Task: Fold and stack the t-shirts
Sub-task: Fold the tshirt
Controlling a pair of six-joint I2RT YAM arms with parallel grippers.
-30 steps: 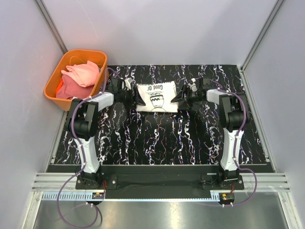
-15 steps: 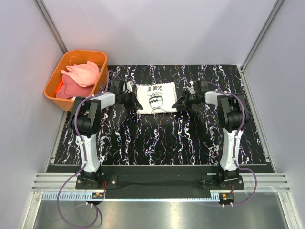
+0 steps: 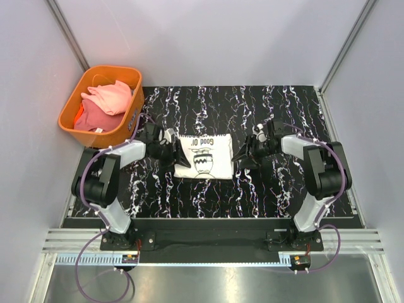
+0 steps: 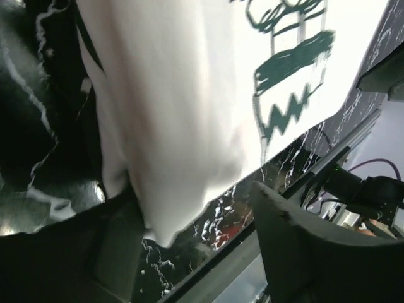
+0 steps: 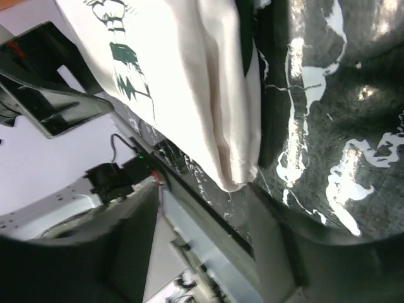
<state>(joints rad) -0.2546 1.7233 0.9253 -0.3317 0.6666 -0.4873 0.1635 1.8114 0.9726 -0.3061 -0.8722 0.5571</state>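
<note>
The cream t-shirt [image 3: 203, 156], folded into a small rectangle with its black cartoon face up, lies on the black marbled table [image 3: 208, 196] between my two grippers. My left gripper [image 3: 174, 153] is at its left edge, jaws wide apart. In the left wrist view the shirt's corner lies between the fingers, and the gripper [image 4: 208, 252] is open. My right gripper [image 3: 243, 154] is at the shirt's right edge. In the right wrist view the shirt's corner [image 5: 221, 132] sits between the spread jaws of that gripper [image 5: 214, 252]. Pink and coral shirts [image 3: 107, 101] lie in the basket.
An orange basket [image 3: 71, 104] stands at the table's far left corner. Grey walls close in the left, back and right sides. A metal rail [image 3: 208, 243] runs along the near edge by the arm bases.
Both grippers and the folded cream shirt have moved together toward the near edge of the table, from the back middle to the centre. The basket has not moved.
</note>
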